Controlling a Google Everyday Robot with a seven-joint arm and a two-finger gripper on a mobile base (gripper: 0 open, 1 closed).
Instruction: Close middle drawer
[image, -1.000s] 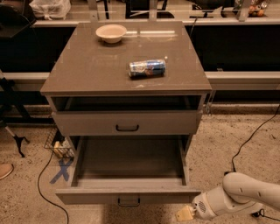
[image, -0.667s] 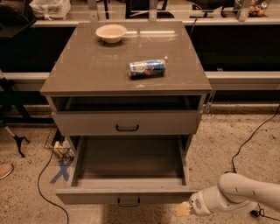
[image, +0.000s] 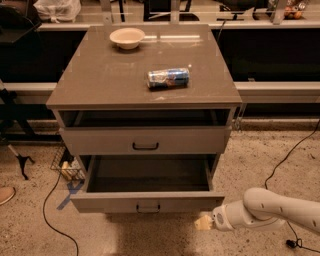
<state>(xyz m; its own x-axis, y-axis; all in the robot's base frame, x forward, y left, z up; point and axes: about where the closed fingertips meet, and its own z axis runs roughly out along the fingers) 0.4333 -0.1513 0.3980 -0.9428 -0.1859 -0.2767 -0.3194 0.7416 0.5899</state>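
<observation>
The middle drawer (image: 145, 201) is pulled far out of the grey-taupe cabinet (image: 145, 80). Its inside is empty and its dark bar handle (image: 148, 208) is centred on the front. The top drawer (image: 145, 140) above it stands slightly open. The lowest drawer is hidden under the open one. My gripper (image: 202, 222) is at the end of the white arm (image: 270, 210). It is low at the right, just below and in front of the middle drawer's right front corner.
A cream bowl (image: 127, 37) and a lying blue can (image: 168, 78) sit on the cabinet top. Black cables (image: 50, 220) run over the speckled floor on both sides. A wire basket (image: 67, 167) stands at the cabinet's left.
My gripper and arm have moved forward and a little left, staying at the middle drawer's right front corner. The drawer has been pushed partly in.
</observation>
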